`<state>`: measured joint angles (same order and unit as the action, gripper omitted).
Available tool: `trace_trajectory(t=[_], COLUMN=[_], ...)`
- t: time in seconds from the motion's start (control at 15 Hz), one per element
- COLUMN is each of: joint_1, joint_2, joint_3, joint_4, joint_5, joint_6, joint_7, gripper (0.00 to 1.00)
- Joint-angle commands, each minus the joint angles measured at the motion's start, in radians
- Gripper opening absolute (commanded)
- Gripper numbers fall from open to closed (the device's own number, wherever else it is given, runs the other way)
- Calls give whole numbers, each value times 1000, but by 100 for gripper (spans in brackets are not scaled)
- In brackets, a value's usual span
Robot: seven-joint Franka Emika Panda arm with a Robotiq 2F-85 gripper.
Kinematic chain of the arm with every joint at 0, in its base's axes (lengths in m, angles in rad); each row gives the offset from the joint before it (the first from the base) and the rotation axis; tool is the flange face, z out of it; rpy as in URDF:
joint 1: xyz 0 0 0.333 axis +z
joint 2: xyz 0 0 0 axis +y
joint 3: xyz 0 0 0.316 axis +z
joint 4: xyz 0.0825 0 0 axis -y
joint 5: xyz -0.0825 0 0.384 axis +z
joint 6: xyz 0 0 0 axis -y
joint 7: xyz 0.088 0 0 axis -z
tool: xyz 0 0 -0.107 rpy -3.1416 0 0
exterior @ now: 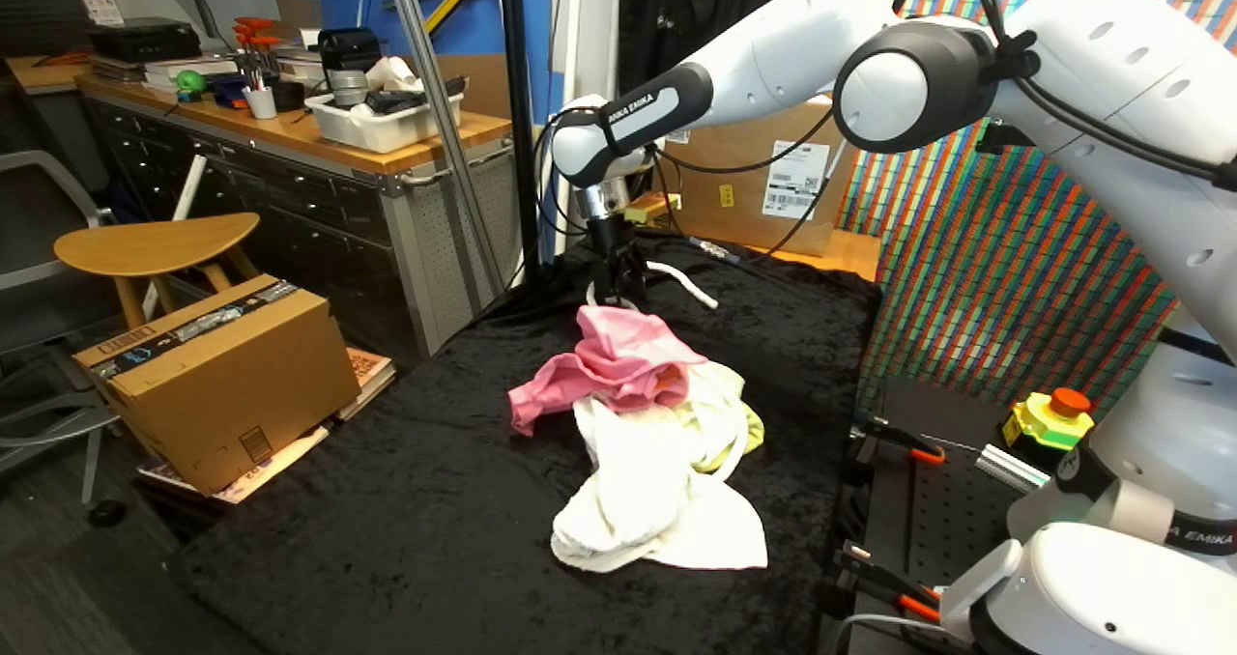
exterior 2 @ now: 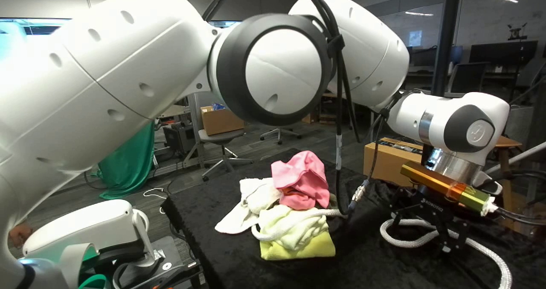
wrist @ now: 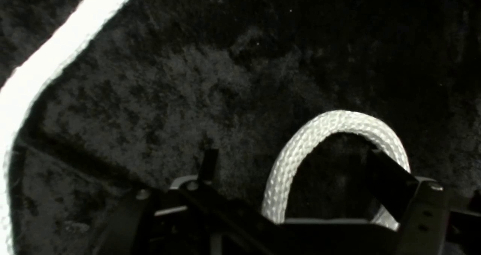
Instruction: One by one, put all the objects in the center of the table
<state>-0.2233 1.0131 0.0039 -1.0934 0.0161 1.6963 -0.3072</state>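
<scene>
Objects (exterior: 643,452) sit on the table (exterior: 416,520), mostly in one heap. Table top is black and fabric-like, with the heap inside its edges in an exterior view. Workbench (exterior: 285,135), wooden-topped with dark drawers, stands beyond it in an exterior view. White arm (exterior: 792,42) reaches over the table. Brown cardboard box (exterior: 232,384) beside the table; second box (exterior: 744,220), labelled, behind the table's far end.

White cloth (exterior: 647,500) spread low at one side of the heap, one piece or two hard to tell. Yellow-green cloth (exterior 2: 303,247) looks folded, lies against it. Pink cloth (exterior 2: 302,176) crumpled on top.

Gripper (wrist: 298,168) is down low over the table, apart from the heap. Jaws stand wide apart, nothing pinched between them.

White rope (wrist: 344,121) makes a loop in the gap, and the jaw at right in the wrist view covers part of it; touching or not, can't tell. Another stretch of rope (exterior 2: 329,212) curls across the yellow-green cloth; same rope or separate, can't tell either. Small red thing (exterior 2: 294,194) peeks out under the pink cloth, mostly hidden.
</scene>
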Motion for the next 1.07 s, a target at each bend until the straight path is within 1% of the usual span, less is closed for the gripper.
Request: trace_trajectory(t=[0.0, 1.0], joint_1=[-1, 5], joint_2=[6, -10], joint_3=[-5, -11], joint_4=[13, 14], joint_5=[3, -7], joint_6=[7, 6], joint_7=[-4, -3], gripper=[100, 100])
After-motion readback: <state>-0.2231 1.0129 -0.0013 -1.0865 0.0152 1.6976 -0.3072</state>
